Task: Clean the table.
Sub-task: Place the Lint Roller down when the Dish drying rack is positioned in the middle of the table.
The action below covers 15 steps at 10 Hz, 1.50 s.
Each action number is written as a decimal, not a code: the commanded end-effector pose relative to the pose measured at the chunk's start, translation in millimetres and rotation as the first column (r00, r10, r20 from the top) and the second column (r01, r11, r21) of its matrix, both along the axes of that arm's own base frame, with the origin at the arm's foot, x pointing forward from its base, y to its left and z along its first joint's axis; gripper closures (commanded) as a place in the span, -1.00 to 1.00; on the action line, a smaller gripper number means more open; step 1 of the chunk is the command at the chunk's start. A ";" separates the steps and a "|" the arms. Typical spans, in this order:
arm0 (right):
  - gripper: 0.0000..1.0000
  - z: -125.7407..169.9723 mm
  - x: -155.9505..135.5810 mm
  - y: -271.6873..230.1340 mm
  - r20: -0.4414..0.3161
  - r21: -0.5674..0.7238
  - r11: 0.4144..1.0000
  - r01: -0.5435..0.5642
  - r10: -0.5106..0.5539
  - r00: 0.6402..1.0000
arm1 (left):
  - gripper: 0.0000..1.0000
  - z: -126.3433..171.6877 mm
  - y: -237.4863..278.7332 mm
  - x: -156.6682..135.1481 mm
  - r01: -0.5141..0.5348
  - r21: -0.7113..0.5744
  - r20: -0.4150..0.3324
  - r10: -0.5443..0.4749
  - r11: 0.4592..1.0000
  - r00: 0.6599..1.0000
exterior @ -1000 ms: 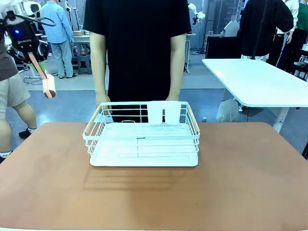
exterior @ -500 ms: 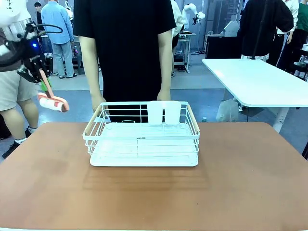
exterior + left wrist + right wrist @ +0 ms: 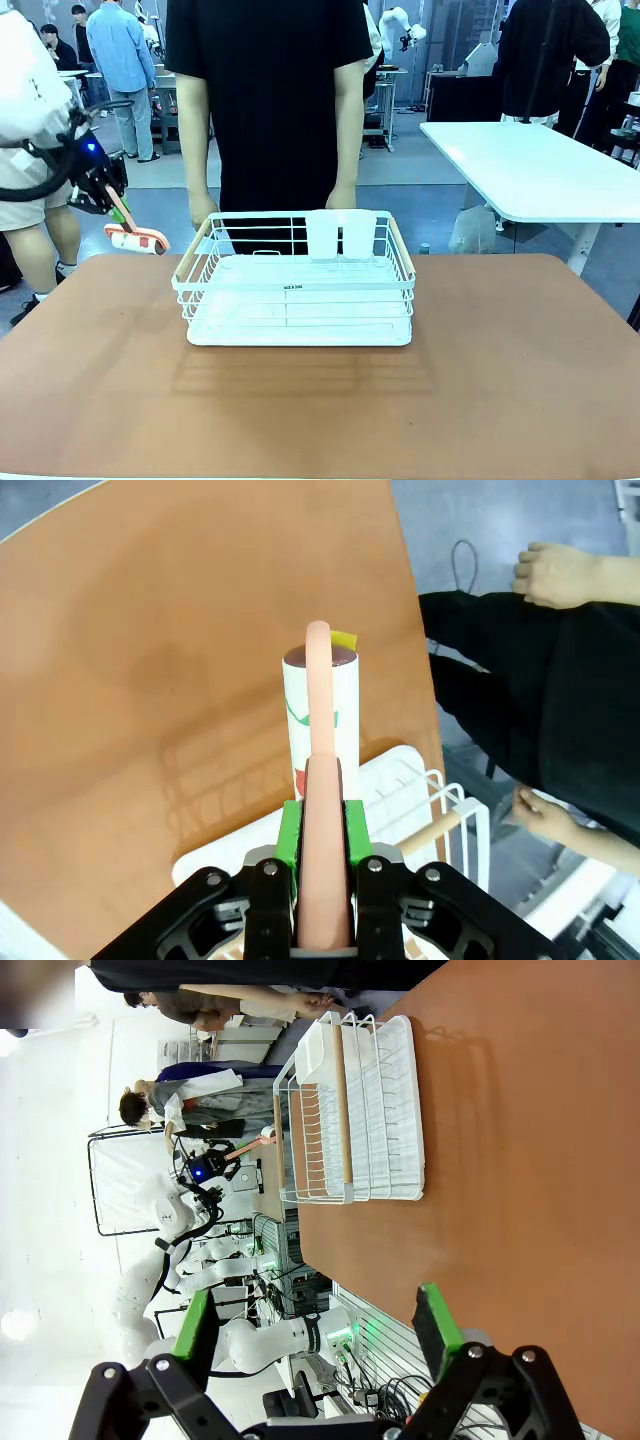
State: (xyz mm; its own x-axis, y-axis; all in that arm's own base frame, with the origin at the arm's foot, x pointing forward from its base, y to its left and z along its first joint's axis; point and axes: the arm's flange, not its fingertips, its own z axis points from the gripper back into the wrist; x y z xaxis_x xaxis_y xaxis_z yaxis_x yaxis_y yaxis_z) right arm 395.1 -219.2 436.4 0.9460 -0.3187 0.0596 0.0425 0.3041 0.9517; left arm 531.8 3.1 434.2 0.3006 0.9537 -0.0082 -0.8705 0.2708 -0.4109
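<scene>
Jaws clamp lint roller [image 3: 138, 238] – beside wire rack [image 3: 296, 281], table [image 3: 500, 370]

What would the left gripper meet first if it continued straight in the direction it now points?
Probably the table. The left gripper, shut on the lint roller handle, points down at the bare reddish-brown top beside the white wire rack; the roller's head would touch first. Depth is unclear.

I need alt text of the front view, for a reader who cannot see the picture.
The left tool, shut on the handle of a lint roller, holds it above the far left corner of the reddish-brown table. A white wire rack stands on the table, and a person in black stands behind it.
</scene>
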 end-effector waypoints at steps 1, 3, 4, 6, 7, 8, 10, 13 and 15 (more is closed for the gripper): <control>-1.00 2.5 0.6 -0.4 0.026 0.010 1.000 -0.005 0.004 1.000 | 0.59 -15.0 5.5 -8.1 0.013 -0.039 0.050 -0.011 0.999 0.999; -1.00 2.5 0.6 -0.4 0.026 0.010 1.000 -0.005 0.004 1.000 | 0.59 -35.4 10.1 -5.2 0.008 -0.051 0.041 -0.006 0.999 0.999; -1.00 2.5 0.6 -0.4 0.026 0.010 1.000 -0.005 0.004 1.000 | 0.59 -45.2 11.2 -2.9 0.006 -0.062 0.031 -0.004 0.998 1.000; -1.00 2.5 0.6 -0.4 0.026 0.010 1.000 -0.005 0.004 1.000 | 0.59 -66.2 9.4 -2.8 0.020 -0.058 0.022 -0.019 0.998 1.000; -1.00 2.5 0.6 -0.4 0.026 0.010 1.000 -0.005 0.004 1.000 | 0.59 -73.2 11.5 -1.8 0.003 -0.064 0.022 -0.001 0.998 1.000; -1.00 2.5 0.6 -0.4 0.026 0.010 1.000 -0.005 0.004 1.000 | 0.59 -77.7 13.4 -0.6 0.005 -0.061 0.008 -0.004 0.998 1.000; -1.00 2.5 0.6 -0.4 0.026 0.010 1.000 -0.005 0.004 1.000 | 0.59 -80.1 13.8 -1.4 0.006 -0.051 0.012 -0.005 0.999 1.000; -1.00 2.5 0.6 -0.4 0.026 0.010 1.000 -0.005 0.004 1.000 | 0.59 -86.0 16.9 -0.8 -0.004 -0.049 -0.019 0.004 0.999 1.000; -1.00 2.5 0.6 -0.4 0.026 0.010 1.000 -0.005 0.004 1.000 | -0.37 -84.6 16.8 -1.4 0.003 -0.050 -0.024 -0.004 0.999 1.000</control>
